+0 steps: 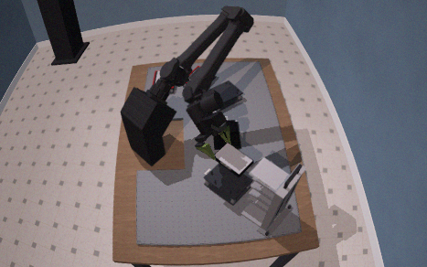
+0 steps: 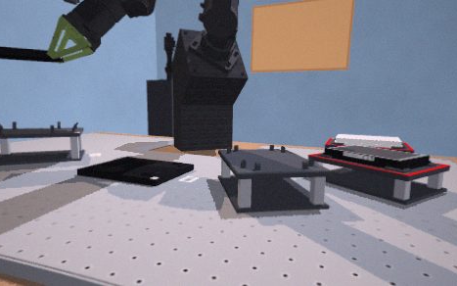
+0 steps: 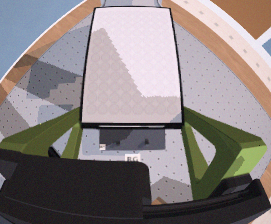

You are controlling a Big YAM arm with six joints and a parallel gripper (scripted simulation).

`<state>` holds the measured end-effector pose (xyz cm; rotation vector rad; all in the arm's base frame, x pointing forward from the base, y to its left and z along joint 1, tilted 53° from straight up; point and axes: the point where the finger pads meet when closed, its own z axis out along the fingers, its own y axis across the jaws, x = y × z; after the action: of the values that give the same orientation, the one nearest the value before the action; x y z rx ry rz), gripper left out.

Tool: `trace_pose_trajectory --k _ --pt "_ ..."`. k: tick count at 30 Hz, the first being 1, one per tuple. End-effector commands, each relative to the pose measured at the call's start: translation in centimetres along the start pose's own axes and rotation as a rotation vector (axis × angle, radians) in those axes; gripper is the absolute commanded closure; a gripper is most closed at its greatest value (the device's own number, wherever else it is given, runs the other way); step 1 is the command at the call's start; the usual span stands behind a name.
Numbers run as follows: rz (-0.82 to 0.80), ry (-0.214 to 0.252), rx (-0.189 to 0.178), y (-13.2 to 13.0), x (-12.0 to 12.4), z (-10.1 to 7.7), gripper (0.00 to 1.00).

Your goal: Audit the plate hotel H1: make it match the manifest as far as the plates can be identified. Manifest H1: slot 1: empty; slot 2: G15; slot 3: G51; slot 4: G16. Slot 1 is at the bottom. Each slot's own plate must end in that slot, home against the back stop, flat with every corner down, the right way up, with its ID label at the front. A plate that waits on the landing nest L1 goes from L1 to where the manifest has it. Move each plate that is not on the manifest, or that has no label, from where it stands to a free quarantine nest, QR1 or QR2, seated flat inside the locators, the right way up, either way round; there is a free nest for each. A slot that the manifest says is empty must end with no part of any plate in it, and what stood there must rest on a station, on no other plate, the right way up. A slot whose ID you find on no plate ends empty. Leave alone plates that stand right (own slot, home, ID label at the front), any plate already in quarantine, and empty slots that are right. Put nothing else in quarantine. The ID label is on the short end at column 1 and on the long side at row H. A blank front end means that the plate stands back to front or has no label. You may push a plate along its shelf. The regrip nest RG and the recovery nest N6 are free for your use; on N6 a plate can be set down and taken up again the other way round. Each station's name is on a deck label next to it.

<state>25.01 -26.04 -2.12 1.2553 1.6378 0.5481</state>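
Observation:
My gripper (image 1: 217,144) (image 2: 65,46) (image 3: 131,112) is shut on a flat plate (image 1: 234,159) (image 2: 9,52) (image 3: 133,63) with a pale top and dark rim. The green fingers clamp its long sides near one short end. The plate hangs level in the air, above a black raised nest (image 1: 228,185) and just in front of the plate hotel H1 (image 1: 282,206). A pale plate (image 1: 269,174) lies on the hotel's top shelf. The lower shelves are hard to make out. I can read no label on the held plate.
A red-outlined nest (image 2: 381,162) at the back holds a plate (image 2: 368,142). A raised dark nest (image 2: 268,162) stands beside it and another (image 2: 30,133) stands at the left. A flat black pad (image 2: 136,170) lies between them. A tall black box (image 1: 147,123) stands by the arm's base.

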Motion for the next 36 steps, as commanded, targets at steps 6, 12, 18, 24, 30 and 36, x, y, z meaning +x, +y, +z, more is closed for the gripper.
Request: trace_pose_trajectory --k 6,12,18,24,30,36 --pt "-0.006 -0.004 -0.007 0.2 0.8 1.1 0.14" --pt "-0.006 -0.004 -0.007 0.2 1.2 1.4 0.14" --pt "-0.006 -0.004 -0.008 0.2 1.8 1.9 0.14" --pt "-0.006 -0.004 -0.008 0.2 2.3 2.3 0.14" --pt "-0.005 -0.01 -0.007 0.2 1.3 3.0 0.14" --pt "-0.006 -0.012 -0.008 0.2 0.8 3.4 0.14"
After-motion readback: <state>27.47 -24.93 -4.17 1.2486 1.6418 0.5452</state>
